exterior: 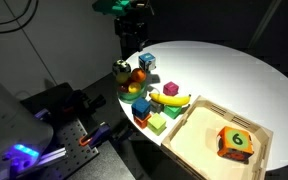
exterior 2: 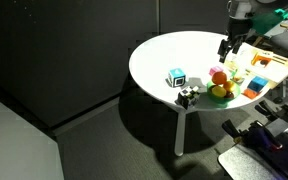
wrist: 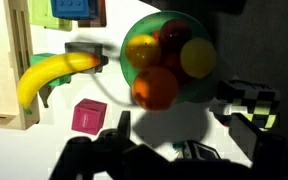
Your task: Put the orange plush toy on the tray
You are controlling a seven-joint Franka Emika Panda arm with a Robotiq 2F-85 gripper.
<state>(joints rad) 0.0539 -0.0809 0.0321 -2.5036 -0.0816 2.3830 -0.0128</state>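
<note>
The orange plush toy point(wrist: 156, 87) is a plain orange ball lying at the near edge of a small green bowl point(wrist: 134, 66), beside a red fruit and two yellow ones. It also shows in an exterior view point(exterior: 136, 88). The light wood tray point(exterior: 196, 140) stands at the table's edge and holds an orange-red cube marked "6" point(exterior: 235, 142). In the wrist view the tray point(wrist: 4, 60) is at the left edge. My gripper point(wrist: 179, 150) hangs open and empty above the table just beside the bowl, as both exterior views show point(exterior: 134, 25) point(exterior 2: 228, 46).
A banana point(wrist: 54, 75) lies between bowl and tray, with a pink cube point(wrist: 88, 116) near it. A blue cube point(exterior: 146, 62) and a black-and-white toy point(wrist: 249, 100) stand beside the bowl. Several coloured blocks point(exterior: 149, 115) sit by the tray.
</note>
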